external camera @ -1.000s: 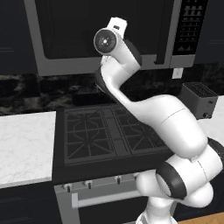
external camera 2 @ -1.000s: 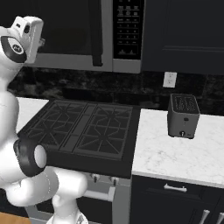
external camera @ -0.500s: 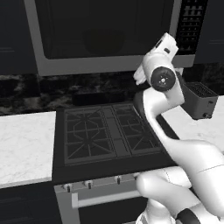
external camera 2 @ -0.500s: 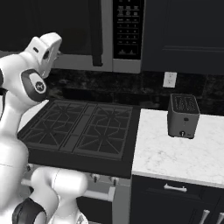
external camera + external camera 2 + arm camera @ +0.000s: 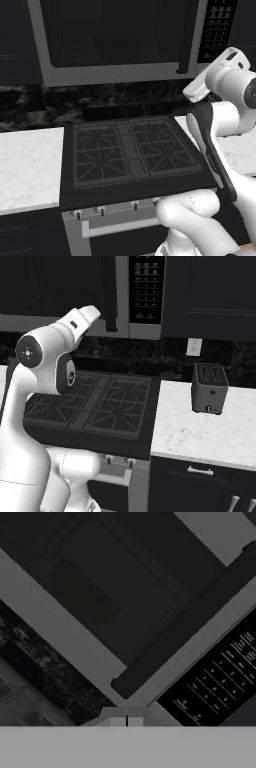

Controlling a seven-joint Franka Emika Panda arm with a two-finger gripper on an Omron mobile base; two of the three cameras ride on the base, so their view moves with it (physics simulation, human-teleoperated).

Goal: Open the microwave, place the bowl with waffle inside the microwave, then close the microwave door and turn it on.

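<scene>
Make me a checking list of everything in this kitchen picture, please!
Surface: white marble counter either side of a black gas stove.
Job's things: wide grey steel microwave above the stove; its dark glass door is shut, with a dark vertical handle beside the black button panel. A dim round shape shows behind the glass; cannot tell what it is.
Clutter: small dark grey toaster standing on the right counter.
Grippers: tool shut, holding nothing, pointed at the handle's lower end.
Cables: nothing seen.
Surroundings: black speckled backsplash, white wall outlet, dark cabinets.
</scene>
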